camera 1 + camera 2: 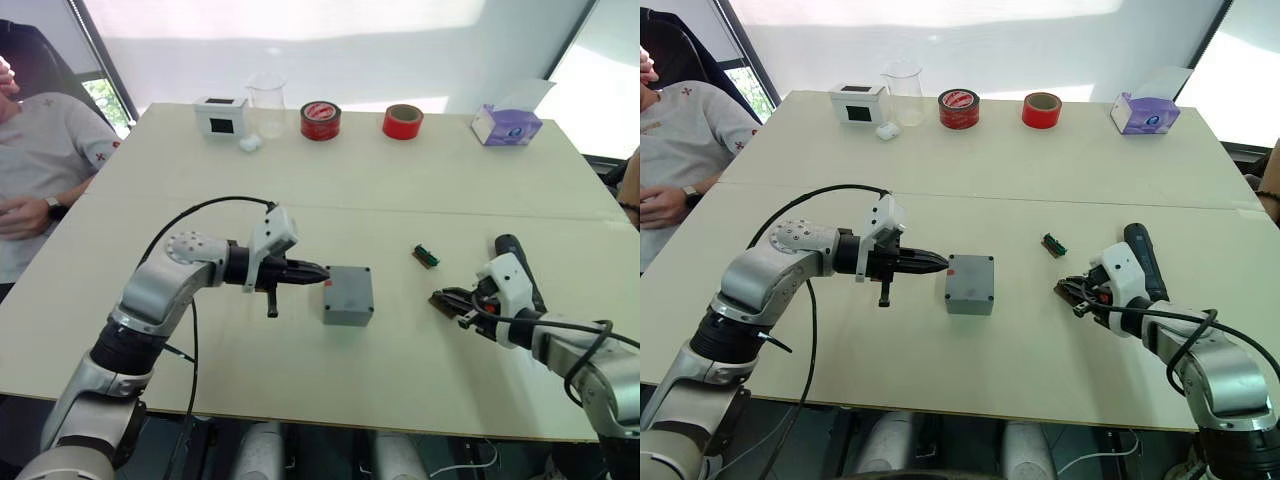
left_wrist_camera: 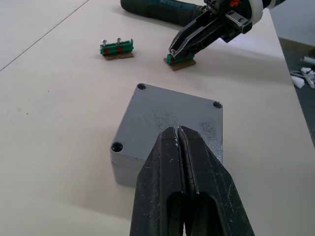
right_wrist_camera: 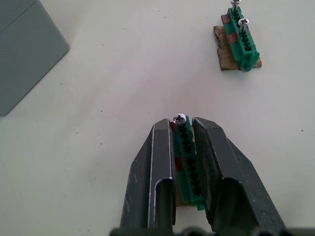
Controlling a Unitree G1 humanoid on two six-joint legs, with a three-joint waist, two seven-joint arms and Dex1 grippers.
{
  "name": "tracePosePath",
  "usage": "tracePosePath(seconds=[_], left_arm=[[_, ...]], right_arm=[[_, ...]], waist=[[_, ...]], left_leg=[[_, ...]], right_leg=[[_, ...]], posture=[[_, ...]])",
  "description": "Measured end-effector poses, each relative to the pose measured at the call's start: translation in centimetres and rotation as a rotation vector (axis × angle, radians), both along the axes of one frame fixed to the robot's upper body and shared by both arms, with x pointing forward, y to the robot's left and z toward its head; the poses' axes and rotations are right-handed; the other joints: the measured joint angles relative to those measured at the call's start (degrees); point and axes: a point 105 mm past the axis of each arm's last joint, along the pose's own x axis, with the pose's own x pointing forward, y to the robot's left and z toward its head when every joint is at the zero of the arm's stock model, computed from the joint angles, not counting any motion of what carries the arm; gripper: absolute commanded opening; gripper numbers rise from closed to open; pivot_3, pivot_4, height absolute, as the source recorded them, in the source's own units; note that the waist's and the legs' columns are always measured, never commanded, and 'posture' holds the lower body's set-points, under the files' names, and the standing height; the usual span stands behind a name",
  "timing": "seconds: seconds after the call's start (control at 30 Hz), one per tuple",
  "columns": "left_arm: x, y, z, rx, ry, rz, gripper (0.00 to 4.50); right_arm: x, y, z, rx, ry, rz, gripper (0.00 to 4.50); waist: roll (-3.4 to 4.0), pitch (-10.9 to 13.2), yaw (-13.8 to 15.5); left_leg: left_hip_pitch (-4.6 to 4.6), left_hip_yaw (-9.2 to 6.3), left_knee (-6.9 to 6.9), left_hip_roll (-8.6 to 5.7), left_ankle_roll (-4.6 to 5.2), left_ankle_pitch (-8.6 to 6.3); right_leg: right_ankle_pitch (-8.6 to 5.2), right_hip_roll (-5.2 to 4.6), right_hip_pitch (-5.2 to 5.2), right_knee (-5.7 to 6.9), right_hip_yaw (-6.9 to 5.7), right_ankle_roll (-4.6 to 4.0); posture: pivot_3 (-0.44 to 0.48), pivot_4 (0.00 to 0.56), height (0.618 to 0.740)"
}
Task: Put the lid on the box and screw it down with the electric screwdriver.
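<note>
Pinched together, the left gripper (image 2: 178,132) hovers over the box (image 1: 348,295), lid (image 2: 172,117) already on (screw holes show at three corners in the left wrist view). On the table's (image 1: 300,400) right half the right gripper (image 3: 183,123) clamps a green screw holder (image 3: 187,162); another holder (image 3: 239,34) lies beyond. Behind it the electric screwdriver (image 1: 1143,260) is partly hidden. Tape rolls (image 1: 320,120) line the far edge.
</note>
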Motion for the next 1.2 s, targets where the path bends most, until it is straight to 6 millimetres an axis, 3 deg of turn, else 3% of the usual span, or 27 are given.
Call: tracePosePath(seconds=[0.47,0.57,1.2], left_arm=[[-0.08,0.06,-0.20,0.001,0.007,-0.001,0.00],[-0.09,0.04,-0.22,0.001,0.008,-0.002,0.00],[-0.15,0.09,-0.37,0.004,0.013,-0.003,0.00]], right_arm=[[0.04,0.05,0.06,0.004,-0.005,0.000,0.70],[0.04,0.04,0.07,0.003,-0.006,-0.001,0.03],[0.29,-0.01,0.72,0.058,-0.047,-0.047,0.03]], waist=[[0.00,0.00,0.00],[0.00,0.00,-0.01],[0.00,0.00,-0.01]], left_leg=[[0.00,0.00,0.00,0.00,0.00,0.00],[0.00,0.00,0.00,0.00,0.00,0.00],[0.00,0.00,0.00,0.00,-0.02,0.01]], right_leg=[[0.00,0.00,0.00,0.00,0.00,0.00],[0.00,0.00,0.00,0.00,0.00,0.00],[0.00,0.00,0.00,0.00,0.00,0.00]], posture=[[0.000,0.150,0.715],[0.000,0.150,0.715],[0.000,0.150,0.715]])
